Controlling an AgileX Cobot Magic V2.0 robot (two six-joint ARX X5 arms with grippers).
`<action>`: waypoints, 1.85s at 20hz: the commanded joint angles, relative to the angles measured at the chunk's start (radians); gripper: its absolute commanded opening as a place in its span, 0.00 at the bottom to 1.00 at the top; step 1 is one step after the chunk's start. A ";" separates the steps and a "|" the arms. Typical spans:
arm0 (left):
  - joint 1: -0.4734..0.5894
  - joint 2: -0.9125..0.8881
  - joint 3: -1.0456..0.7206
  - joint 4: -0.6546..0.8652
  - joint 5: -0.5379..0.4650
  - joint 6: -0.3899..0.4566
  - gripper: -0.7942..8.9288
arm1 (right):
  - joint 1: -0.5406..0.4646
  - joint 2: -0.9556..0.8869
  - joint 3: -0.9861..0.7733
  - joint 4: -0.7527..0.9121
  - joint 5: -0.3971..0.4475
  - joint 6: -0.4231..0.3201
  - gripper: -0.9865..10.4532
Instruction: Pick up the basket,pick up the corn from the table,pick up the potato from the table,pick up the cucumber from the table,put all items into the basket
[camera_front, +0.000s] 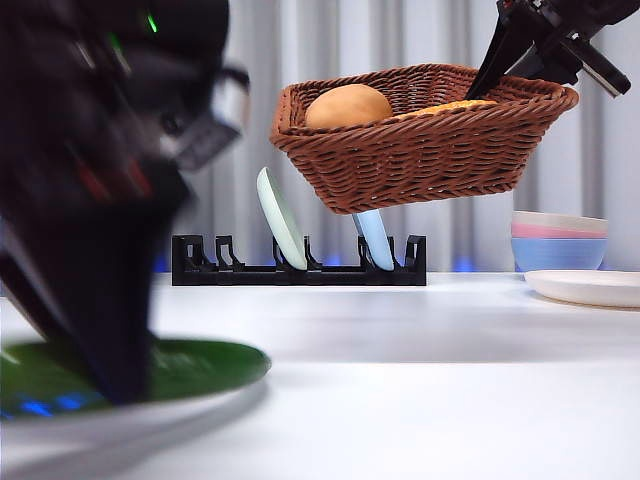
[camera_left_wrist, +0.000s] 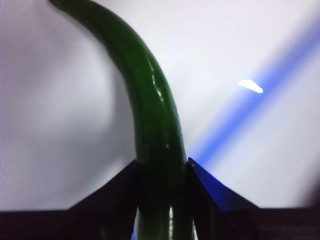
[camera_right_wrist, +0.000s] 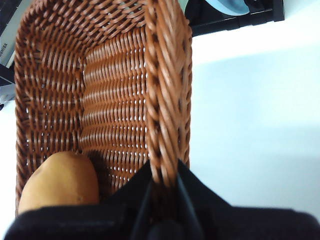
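My right gripper (camera_front: 487, 82) is shut on the braided rim of the brown wicker basket (camera_front: 420, 150) and holds it in the air above the table (camera_front: 420, 350); the right wrist view shows the jaws (camera_right_wrist: 164, 175) clamped on the rim of the basket (camera_right_wrist: 115, 100). The tan potato (camera_front: 348, 106) lies inside, also seen in the right wrist view (camera_right_wrist: 60, 182). The orange corn (camera_front: 450, 106) peeks over the rim. My left gripper (camera_front: 110, 380) is low at the table on the left, its jaws (camera_left_wrist: 162, 170) closed around the green cucumber (camera_left_wrist: 150, 110), which is just off the table (camera_front: 200, 365).
A black dish rack (camera_front: 300, 272) stands behind, below the basket, with a pale green plate (camera_front: 280, 220) and a blue plate (camera_front: 375, 238). Stacked bowls (camera_front: 558, 240) and a white plate (camera_front: 590, 287) are at the back right.
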 joint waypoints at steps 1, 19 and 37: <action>-0.004 -0.064 0.066 -0.160 0.216 0.253 0.07 | 0.001 -0.012 -0.002 0.019 -0.008 0.009 0.08; -0.009 -0.205 0.367 0.519 -0.160 -0.092 0.07 | 0.031 -0.012 -0.002 -0.013 -0.008 0.010 0.08; -0.003 0.045 0.370 0.636 -0.364 -0.148 0.62 | 0.115 -0.012 -0.002 -0.015 -0.005 0.022 0.08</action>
